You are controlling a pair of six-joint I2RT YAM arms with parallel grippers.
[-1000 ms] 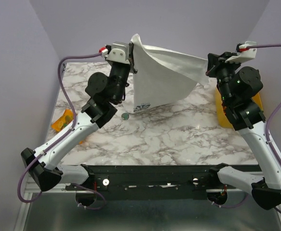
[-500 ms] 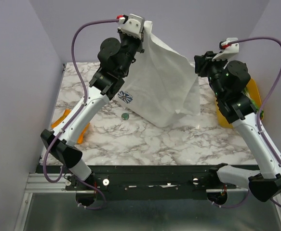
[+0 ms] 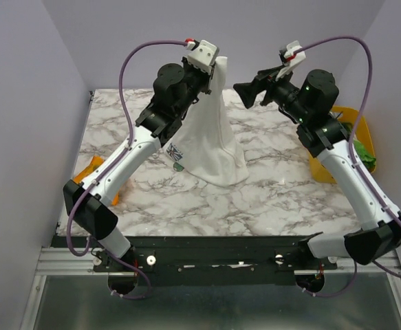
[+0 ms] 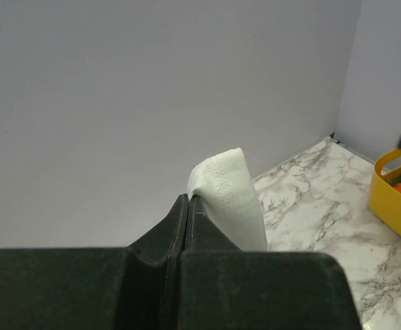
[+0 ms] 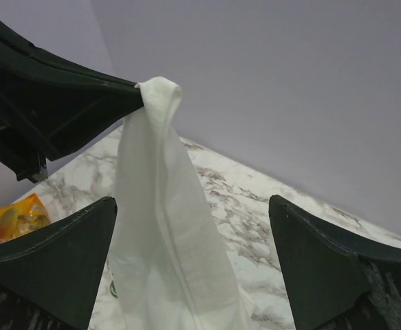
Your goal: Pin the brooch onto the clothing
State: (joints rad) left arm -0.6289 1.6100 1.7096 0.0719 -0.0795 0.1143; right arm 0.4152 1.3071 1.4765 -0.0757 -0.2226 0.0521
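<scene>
Top external shows the shirt [image 3: 214, 134] hanging in a narrow white drape from the left gripper [image 3: 212, 64], its lower folds resting on the table [image 3: 289, 196] and the blue print [image 3: 176, 152] showing at the left edge near the bottom. The left jaws are pressed fully together on a small fold of fabric at the top. The right gripper [image 3: 243, 94] hovers just beside the hanging cloth with jaws spread wide and nothing in them. The brooch shows as a small round green thing on the table at the drape's lower left edge. The shirt looks light, limp and prone to bunching, so it likely needs a second hold on an upper hem or shoulder to spread it flat. The brooch looks small, hard and slippery, best pinched across its rim.
</scene>
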